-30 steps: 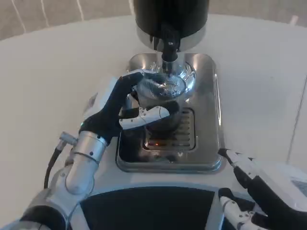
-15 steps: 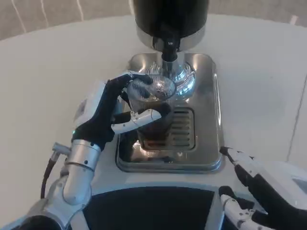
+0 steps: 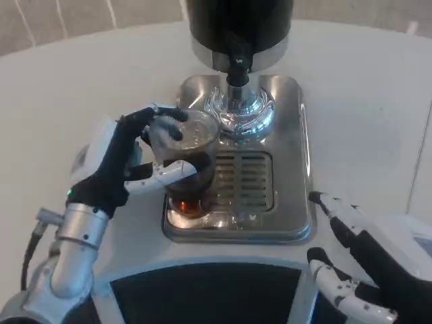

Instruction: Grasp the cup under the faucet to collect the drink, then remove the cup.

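Head view: left hand (image 3: 125,162) fingers wrapped round clear glass cup (image 3: 183,158), dark drink inside, over drip tray (image 3: 290,223) left edge, clear of faucet (image 3: 237,71). Rigid, spill-prone: hold mid-wall, upright. Right hand (image 3: 368,266) open, near drip tray corner.

A: Which colours has the cup (image 3: 183,154)?
B: It is clear glass; the drink (image 3: 191,181) inside is dark brown, with a reddish-amber glow near the bottom.
A: And the machine?
B: The dispenser (image 3: 239,25) is black with a silver band; the faucet (image 3: 237,66) is black; the drip tray (image 3: 297,169) is shiny silver, with a grille of dark parallel slots.
A: The hands?
B: The left hand (image 3: 125,160) and the right hand (image 3: 361,270) are black and white; the table (image 3: 67,101) is white.
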